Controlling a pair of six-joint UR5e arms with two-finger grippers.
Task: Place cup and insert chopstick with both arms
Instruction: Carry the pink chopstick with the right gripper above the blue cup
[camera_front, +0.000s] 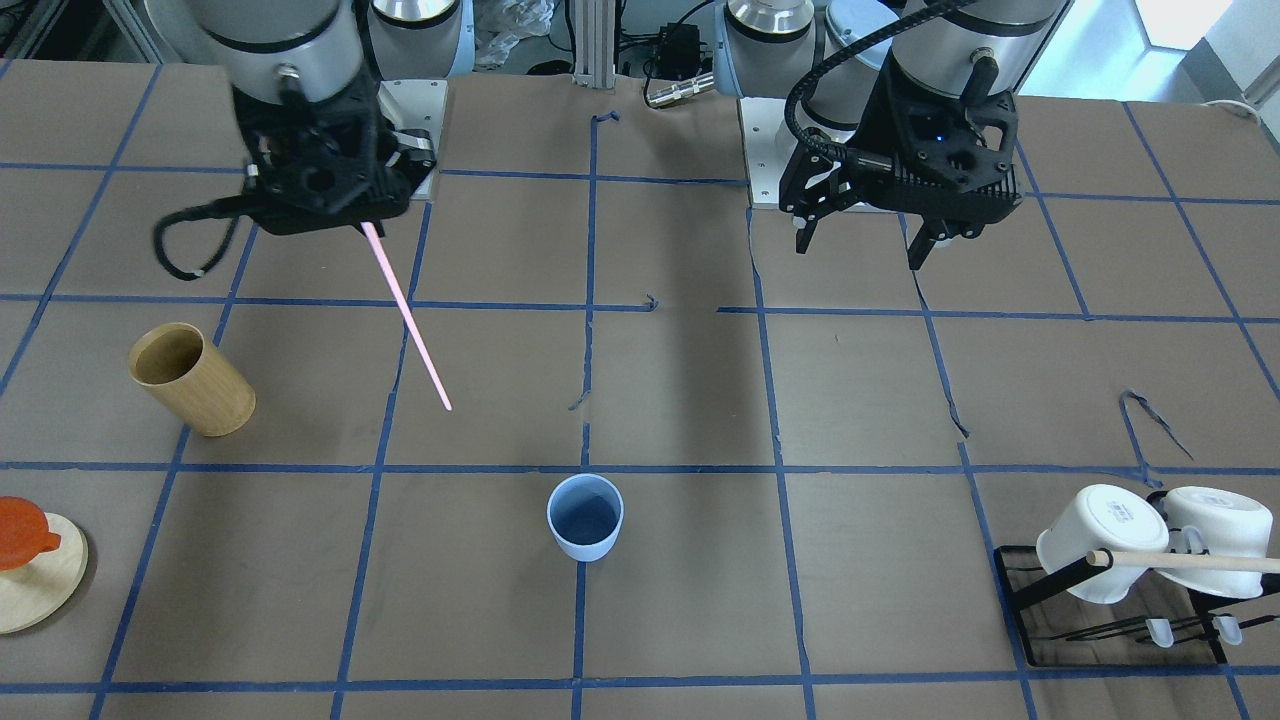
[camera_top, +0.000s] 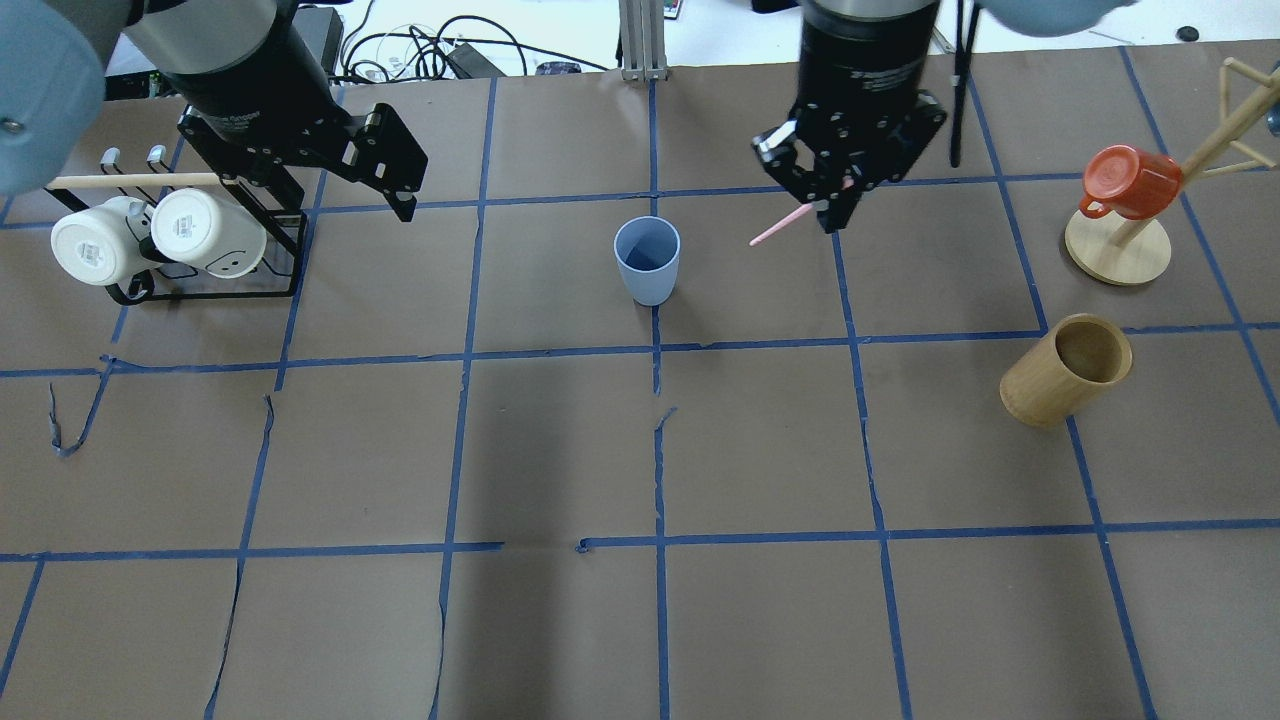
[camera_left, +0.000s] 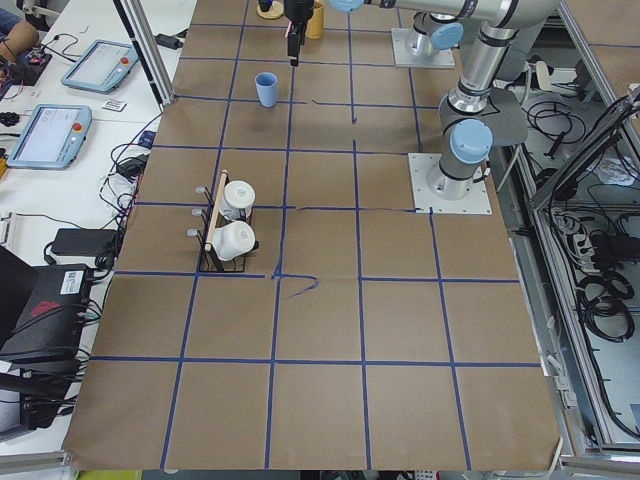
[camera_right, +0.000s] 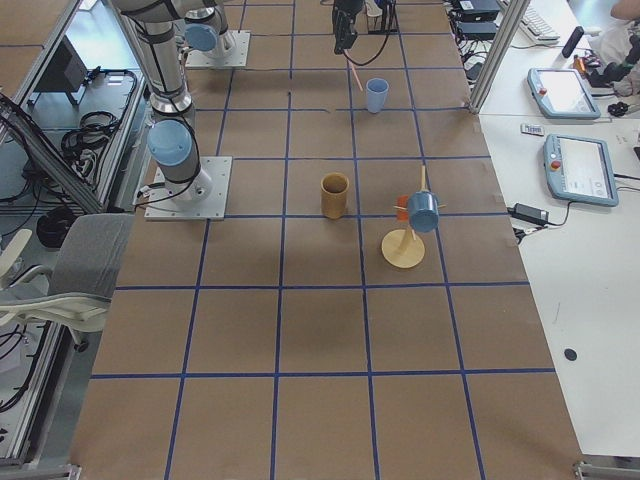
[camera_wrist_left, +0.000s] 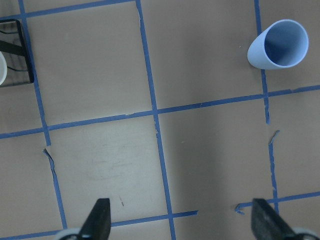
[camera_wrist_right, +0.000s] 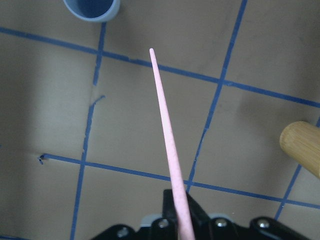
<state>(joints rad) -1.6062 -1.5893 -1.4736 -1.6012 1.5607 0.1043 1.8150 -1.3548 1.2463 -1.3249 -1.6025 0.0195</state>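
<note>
I see the brown paper table (camera_top: 560, 450), gridded in blue tape (camera_top: 760, 345) that curls loose in spots. The blue cup (camera_top: 647, 260) stands upright just above centre of the overhead view, on a tape line. My right gripper (camera_front: 365, 222) pinches the pink chopstick (camera_front: 408, 320), which slants down with its tip apart from the cup. The left gripper (camera_front: 858, 250) hangs spread at the front view's upper right. Tablets (camera_left: 45, 135) lie on a white bench (camera_left: 70, 100) at the left view's upper left.
</note>
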